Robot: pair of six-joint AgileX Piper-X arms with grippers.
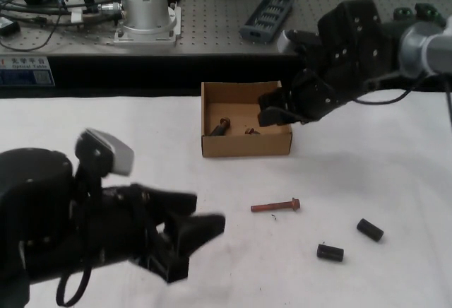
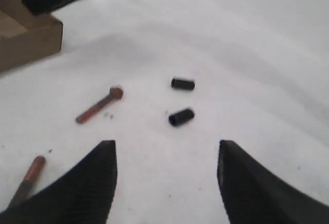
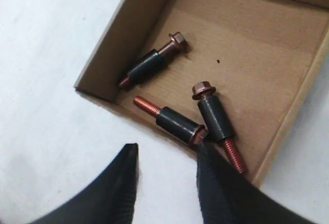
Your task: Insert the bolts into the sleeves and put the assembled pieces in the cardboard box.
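Jaws wide apart and empty on the left gripper (image 2: 167, 144); same on the right gripper (image 3: 167, 149), poised over the cardboard box (image 3: 103, 54) with three assembled pieces (image 3: 177, 124) inside. Ahead of the left jaws, on the white cloth (image 2: 257, 54): a loose bolt (image 2: 100, 105), long axis slanting across the approach, two sleeves (image 2: 181, 116) near it. Nearer to the left gripper; likely its pick.
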